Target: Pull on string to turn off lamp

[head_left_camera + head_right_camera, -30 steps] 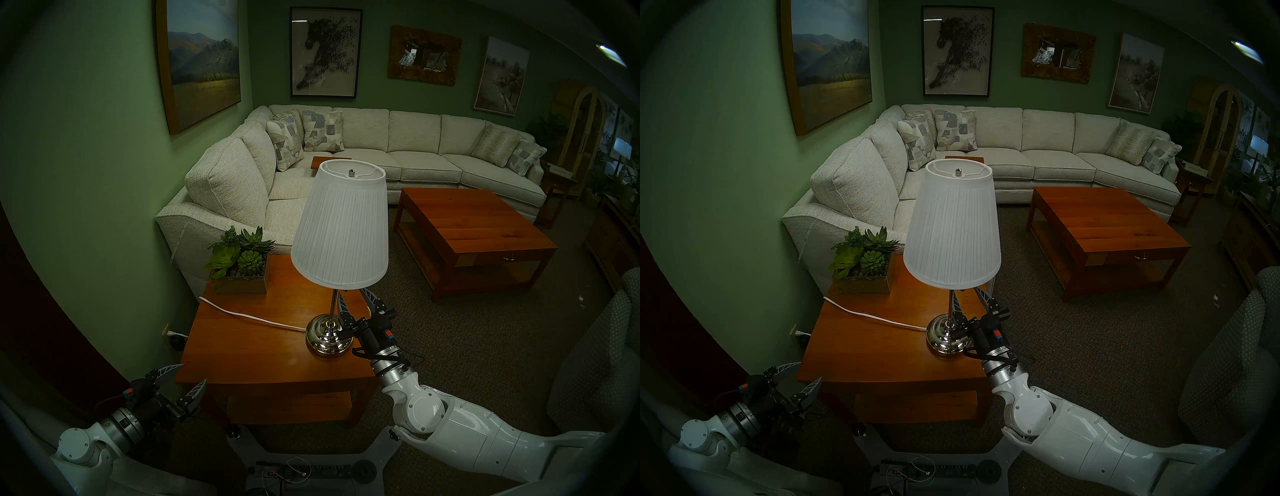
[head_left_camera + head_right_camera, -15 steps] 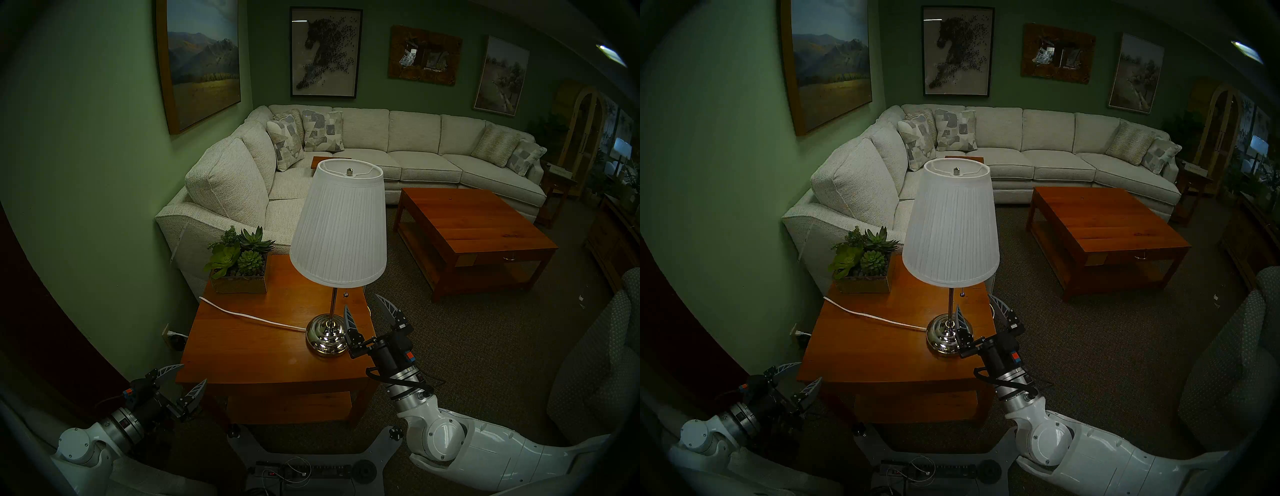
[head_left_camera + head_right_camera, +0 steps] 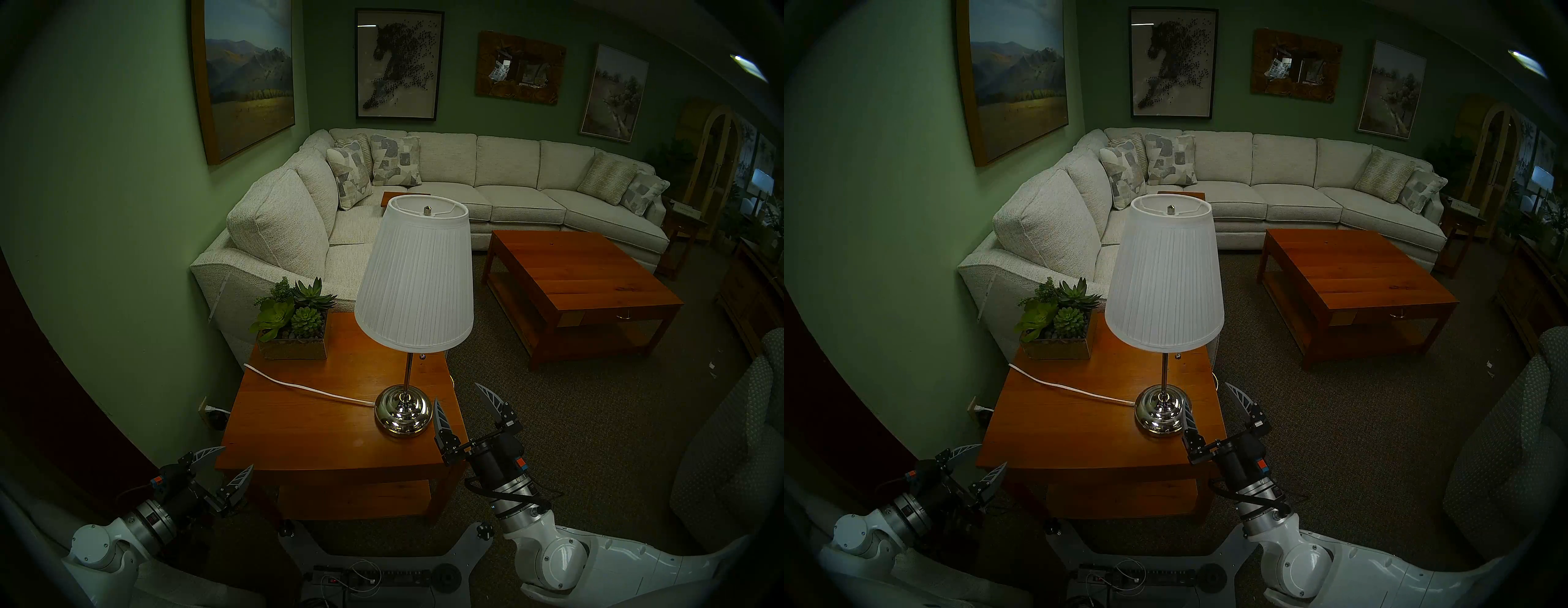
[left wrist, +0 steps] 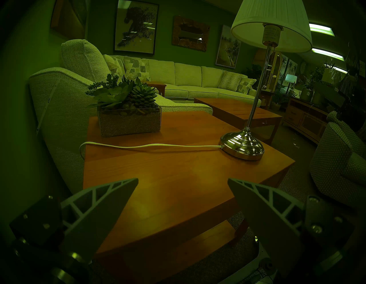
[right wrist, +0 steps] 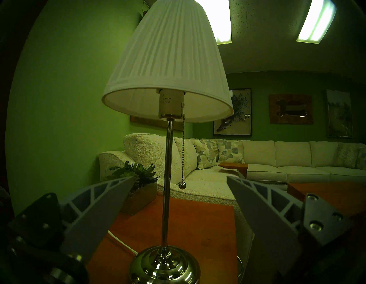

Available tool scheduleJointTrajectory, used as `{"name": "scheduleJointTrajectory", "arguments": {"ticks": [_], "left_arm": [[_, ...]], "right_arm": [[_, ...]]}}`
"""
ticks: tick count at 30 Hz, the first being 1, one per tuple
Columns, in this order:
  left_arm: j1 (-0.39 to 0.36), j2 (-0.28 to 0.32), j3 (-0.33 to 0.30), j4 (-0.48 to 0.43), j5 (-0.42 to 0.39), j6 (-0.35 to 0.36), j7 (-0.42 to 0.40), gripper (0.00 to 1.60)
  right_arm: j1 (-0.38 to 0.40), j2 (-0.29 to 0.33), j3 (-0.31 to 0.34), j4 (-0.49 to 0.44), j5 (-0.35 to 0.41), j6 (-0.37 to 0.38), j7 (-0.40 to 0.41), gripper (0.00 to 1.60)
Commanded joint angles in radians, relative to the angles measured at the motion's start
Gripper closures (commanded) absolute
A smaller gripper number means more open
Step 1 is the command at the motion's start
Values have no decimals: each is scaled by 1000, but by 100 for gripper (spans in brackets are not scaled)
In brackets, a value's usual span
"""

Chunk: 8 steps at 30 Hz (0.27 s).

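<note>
Lamp [image 3: 413, 276] on desk [image 3: 297, 424]; its string [image 5: 183, 150], a limp, light bead chain (best pinched just above the bead), hangs beside the stem. Right tool [image 3: 462, 403] spread, empty, nearby.

White glossy shells are seen on both arms, with ribbed silver wrist rings and black cylindrical housings. Grey, truss-patterned pointed fingers [image 5: 95, 214] are bolted to black brackets; small orange-blue tags, possibly labels, are fitted.
</note>
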Motion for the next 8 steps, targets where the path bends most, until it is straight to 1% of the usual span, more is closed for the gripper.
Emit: {"name": "scheduleJointTrajectory", "arguments": {"ticks": [1,8], "left_arm": [[-1,2,-8,-20,-4,-4,-1,0],[-1,2,-8,-19,-4,-4,-1,0]], "right_arm": [[12,7,8,-22,4,-9,6,0],[11,7,9,-22,8,-9,11,0]]}}
